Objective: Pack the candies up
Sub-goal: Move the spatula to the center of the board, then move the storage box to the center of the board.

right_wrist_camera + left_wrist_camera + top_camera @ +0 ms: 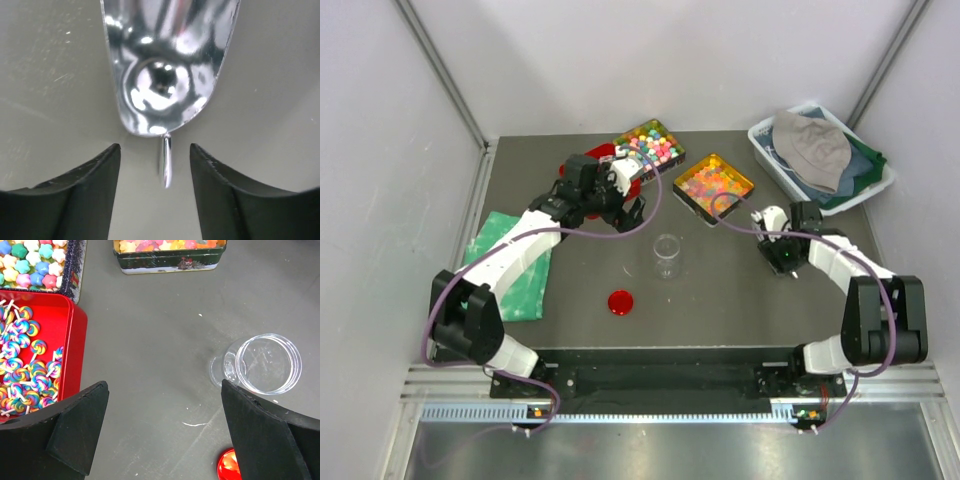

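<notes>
While the open right tool (155, 150) straddles the shiny metal scoop's (170, 65) thin handle, off-centre closure may push it aside.

Robotics lab test cell, seen from above. A dark desk (720, 300) sits boxed in by plain white panels (390, 150) held in aluminium struts (438, 72). Two white-and-black robot arms, a left arm (515, 250) and a right arm (835, 260), are mounted side by side on a metal frame (670, 408) at the desk's near edge, with purple cables (428, 325) looping along them
</notes>
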Motion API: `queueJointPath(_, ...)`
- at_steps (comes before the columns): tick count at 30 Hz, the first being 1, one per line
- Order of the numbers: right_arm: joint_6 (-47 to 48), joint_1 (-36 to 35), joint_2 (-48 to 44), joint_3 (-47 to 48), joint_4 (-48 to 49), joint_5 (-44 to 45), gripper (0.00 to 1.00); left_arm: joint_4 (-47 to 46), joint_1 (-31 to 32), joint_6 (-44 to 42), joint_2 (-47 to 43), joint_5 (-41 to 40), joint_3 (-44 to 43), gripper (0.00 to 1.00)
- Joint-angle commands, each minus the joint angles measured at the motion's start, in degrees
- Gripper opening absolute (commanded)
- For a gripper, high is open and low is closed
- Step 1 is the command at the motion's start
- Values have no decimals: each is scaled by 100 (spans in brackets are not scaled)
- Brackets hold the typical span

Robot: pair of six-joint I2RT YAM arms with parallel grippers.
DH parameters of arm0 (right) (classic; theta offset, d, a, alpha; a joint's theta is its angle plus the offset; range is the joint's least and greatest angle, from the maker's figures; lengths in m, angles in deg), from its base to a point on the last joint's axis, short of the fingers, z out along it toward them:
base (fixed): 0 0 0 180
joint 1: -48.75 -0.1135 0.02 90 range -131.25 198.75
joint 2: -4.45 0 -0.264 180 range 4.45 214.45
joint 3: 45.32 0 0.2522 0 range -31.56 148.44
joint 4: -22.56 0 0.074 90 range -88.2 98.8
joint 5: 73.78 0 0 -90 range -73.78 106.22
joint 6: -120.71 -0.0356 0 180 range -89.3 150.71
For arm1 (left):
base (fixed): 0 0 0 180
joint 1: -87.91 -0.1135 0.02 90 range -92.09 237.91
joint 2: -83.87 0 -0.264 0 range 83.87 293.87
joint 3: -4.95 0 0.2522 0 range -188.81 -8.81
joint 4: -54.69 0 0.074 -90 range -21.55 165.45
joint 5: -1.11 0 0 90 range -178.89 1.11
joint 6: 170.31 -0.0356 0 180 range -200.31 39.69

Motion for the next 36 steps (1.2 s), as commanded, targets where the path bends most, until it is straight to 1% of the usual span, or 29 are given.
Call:
queueJointPath(1, 67, 32, -512, 184, -357, -262, 59, -293, -10, -71, -11, 114, -255, 99)
queueJointPath(3, 50, 32, -653, 342, -594, -411, 64, -266, -19, -97, -28, 70, -264, 99)
queueJointPath(5, 15, 32, -926, 667, -928, -587, 66, -266, -19, -97, -55, 9, -299, 99)
queueJointPath(6, -38, 32, -996, 816, -1033, -831, 68, -258, -36, -88, -72, -18, -316, 99)
queueJointPath(7, -108, 40, -1049, 1174, -1252, -964, 68, -249, -54, -62, -81, -27, -386, 99)
queueJointPath(9, -309, 32, -1015, 1589, -1394, -1306, 68, -222, -168, 35, -55, 8, -483, 99)
queueJointPath(10, -398, -64, -936, 1974, -1421, -1334, 68, -222, -220, 70, -37, 35, -527, 99)
queueJointPath(12, -574, -275, -638, 2432, -1395, -1291, 67, -222, -405, 184, 7, 44, -668, 99)
queueJointPath(13, -635, -563, -515, 2565, -1342, -1238, 66, -240, -475, 228, 16, 44, -747, 99)
queueJointPath(17, -925, -1189, 319, 3224, -965, -905, 63, -205, -984, 474, 77, 306, -870, 99)
queueJointPath(18, -961, -1286, 739, 3565, -938, -860, 62, -179, -1064, 483, 77, 316, -879, 99)
queueJointPath(20, -1057, -1479, 1268, 3988, -946, -816, 59, -135, -1257, 457, 60, 333, -862, 99)
queueJointPath(21, -1110, -1506, 1767, 4443, -990, -807, 58, -126, -1301, 439, 42, 334, -835, 99)
queueJointPath(24, -1172, -1647, 2464, 5287, -1043, -720, 55, -143, -1416, 351, -72, 325, -686, 99)
queueJointPath(25, -1163, -1699, 2805, 5456, -1052, -685, 54, -152, -1433, 343, -98, 325, -599, 99)
queueJointPath(28, -1058, -1884, 3447, 6046, -1191, -588, 54, -178, -1469, 325, -195, 351, -432, 99)
queueJointPath(30, -1040, -1989, 3643, 6335, -1245, -579, 54, -222, -1486, 307, -239, 360, -343, 99)
queueJointPath(36, -1067, -2139, 3986, 6495, -1184, -631, 53, -345, -1513, 272, -231, 342, -106, 99)
